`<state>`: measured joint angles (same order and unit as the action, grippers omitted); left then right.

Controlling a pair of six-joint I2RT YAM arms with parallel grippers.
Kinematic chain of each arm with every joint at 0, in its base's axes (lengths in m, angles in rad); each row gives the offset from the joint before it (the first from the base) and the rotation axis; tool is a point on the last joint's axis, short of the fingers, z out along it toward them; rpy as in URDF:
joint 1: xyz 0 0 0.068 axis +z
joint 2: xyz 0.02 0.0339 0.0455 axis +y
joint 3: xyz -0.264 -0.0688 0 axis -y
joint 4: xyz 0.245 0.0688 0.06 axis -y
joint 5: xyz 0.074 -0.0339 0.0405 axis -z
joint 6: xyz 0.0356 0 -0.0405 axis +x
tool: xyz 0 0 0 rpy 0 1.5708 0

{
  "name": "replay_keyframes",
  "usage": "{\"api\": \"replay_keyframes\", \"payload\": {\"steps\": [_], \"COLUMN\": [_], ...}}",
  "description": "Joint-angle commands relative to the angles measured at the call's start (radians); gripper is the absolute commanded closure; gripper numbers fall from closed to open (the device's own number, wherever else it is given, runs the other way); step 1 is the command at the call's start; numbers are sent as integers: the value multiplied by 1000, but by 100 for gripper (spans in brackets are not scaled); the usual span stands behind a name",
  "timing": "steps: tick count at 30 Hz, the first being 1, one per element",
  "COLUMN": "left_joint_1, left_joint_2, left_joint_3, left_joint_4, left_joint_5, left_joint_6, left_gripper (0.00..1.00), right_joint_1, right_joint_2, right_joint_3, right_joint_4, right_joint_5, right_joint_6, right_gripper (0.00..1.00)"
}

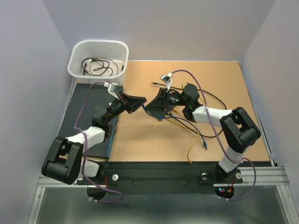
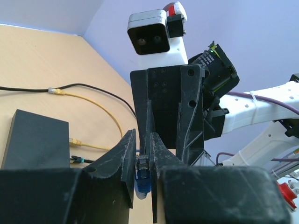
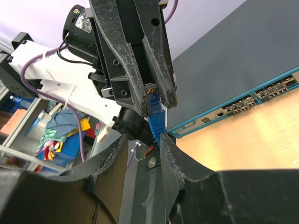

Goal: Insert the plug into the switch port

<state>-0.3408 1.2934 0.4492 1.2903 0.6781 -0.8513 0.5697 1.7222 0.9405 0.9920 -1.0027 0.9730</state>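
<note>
Nearest the arm bases, a large dark grey switch with a teal, port-lined front (image 3: 233,60) lies flat beside the left arm. On the right-arm side, a loose yellow cable (image 1: 190,151) and a short blue cable end (image 1: 204,144) lie on the tan wooden surface (image 1: 149,144).

Mid-surface, the two claws meet tip to tip in the air. The left claw (image 2: 143,137) is clamped together on the blue plug (image 2: 142,175). Its clear connector is pinched between the fingers and the blue boot sticks out toward the right claw (image 3: 144,140). The right claw's fingers stand apart. The end of the boot reaches into the gap, close against one finger, and is not squeezed from both sides. The plug is held off the surface and sits in no socket.

In the left wrist view, a small flat black box (image 2: 35,140) lies on the surface off to one side of the left claw, apart from the plug. Its port edge (image 2: 69,149) carries a yellow cable's connector (image 2: 74,141), with a dark connector just below. Single sockets are too small to make out. A thin black cable (image 2: 93,86) runs across the surface behind the box.

In the far left corner sits a white plastic basket (image 1: 74,63) holding coiled black cables (image 1: 98,67).
</note>
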Motion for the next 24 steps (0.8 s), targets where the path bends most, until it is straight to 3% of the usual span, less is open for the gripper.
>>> {"api": "replay_keyframes", "payload": {"steps": [1,11,19,24], "left_joint_1": [-24,-30,-30,-30], "left_joint_2": [4,14,23,21], "left_joint_3": [-6,-4,-7,-3], "left_joint_4": [337,345,356,348], "left_joint_5": [14,14,12,8], "left_joint_6": [-8,-11,-12,-6], "left_gripper": [100,100,100,100], "right_joint_1": [15,15,16,16], "right_joint_2": [26,76,68,54], "right_joint_3": [60,109,98,70], "right_joint_4": [83,86,89,89], "right_joint_5": [4,18,15,0], "right_joint_6": [0,9,4,-8], "right_gripper": [61,63,71,66]}}
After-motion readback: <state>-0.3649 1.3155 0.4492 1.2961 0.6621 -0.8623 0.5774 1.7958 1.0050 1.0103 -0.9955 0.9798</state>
